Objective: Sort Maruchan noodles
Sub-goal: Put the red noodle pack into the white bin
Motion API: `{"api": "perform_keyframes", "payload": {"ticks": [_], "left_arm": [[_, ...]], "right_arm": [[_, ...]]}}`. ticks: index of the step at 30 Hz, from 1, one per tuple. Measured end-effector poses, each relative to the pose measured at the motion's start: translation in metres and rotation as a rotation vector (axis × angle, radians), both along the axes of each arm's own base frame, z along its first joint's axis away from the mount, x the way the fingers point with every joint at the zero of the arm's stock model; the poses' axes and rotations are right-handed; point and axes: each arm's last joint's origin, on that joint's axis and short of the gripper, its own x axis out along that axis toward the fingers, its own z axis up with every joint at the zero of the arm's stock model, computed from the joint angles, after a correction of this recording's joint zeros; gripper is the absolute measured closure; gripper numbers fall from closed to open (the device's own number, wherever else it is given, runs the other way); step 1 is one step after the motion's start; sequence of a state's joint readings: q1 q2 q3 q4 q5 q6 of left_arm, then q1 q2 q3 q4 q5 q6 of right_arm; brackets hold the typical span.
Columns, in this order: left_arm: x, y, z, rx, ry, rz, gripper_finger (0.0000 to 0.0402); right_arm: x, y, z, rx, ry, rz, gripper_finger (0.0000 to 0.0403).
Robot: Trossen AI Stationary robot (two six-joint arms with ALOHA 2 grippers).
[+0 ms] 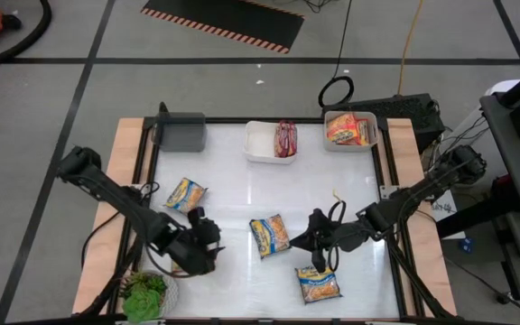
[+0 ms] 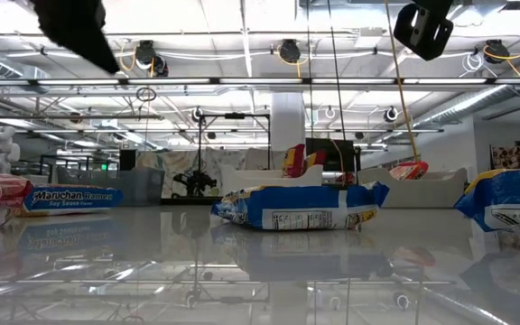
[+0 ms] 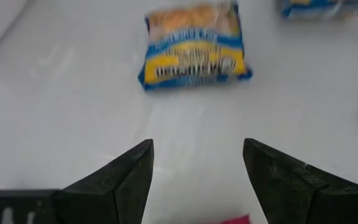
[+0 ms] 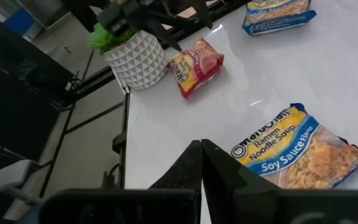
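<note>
- The left gripper (image 1: 208, 242) is hovering with jaws apart and empty near the plant pot (image 1: 145, 295).
- The right gripper (image 1: 307, 240) is hanging with jaws together between two blue-and-yellow packets (image 1: 270, 235) (image 1: 319, 284) lying on the worktop (image 1: 242, 190).
- A third packet (image 1: 186, 194) is lying apart, and more are sitting in two bins (image 1: 258, 143) (image 1: 332, 143).

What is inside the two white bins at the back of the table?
The middle white bin holds red packets standing along one side; the right bin holds orange-yellow packets. How many are stacked underneath is hidden.
</note>
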State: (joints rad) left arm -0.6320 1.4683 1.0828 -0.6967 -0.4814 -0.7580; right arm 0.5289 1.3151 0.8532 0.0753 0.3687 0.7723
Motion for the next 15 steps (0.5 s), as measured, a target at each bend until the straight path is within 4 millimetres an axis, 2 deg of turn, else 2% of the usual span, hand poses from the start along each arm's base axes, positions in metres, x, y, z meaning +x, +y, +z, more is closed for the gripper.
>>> {"api": "perform_keyframes", "payload": {"ticks": [5, 10, 15], "left_arm": [[-0.002, 0.002, -0.008, 0.016, 0.069, 0.036, 0.0149], [-0.001, 0.002, -0.007, -0.027, 0.050, 0.084, 0.0149], [0.002, -0.004, -0.018, -0.045, 0.083, 0.107, 0.0149]], "right_arm": [[0.002, -0.003, 0.002, 0.003, -0.018, -0.013, 0.0403], [0.005, -0.008, 0.003, -0.046, -0.040, -0.051, 0.0403], [0.008, -0.015, 0.003, -0.051, -0.040, -0.079, 0.0403]]}}
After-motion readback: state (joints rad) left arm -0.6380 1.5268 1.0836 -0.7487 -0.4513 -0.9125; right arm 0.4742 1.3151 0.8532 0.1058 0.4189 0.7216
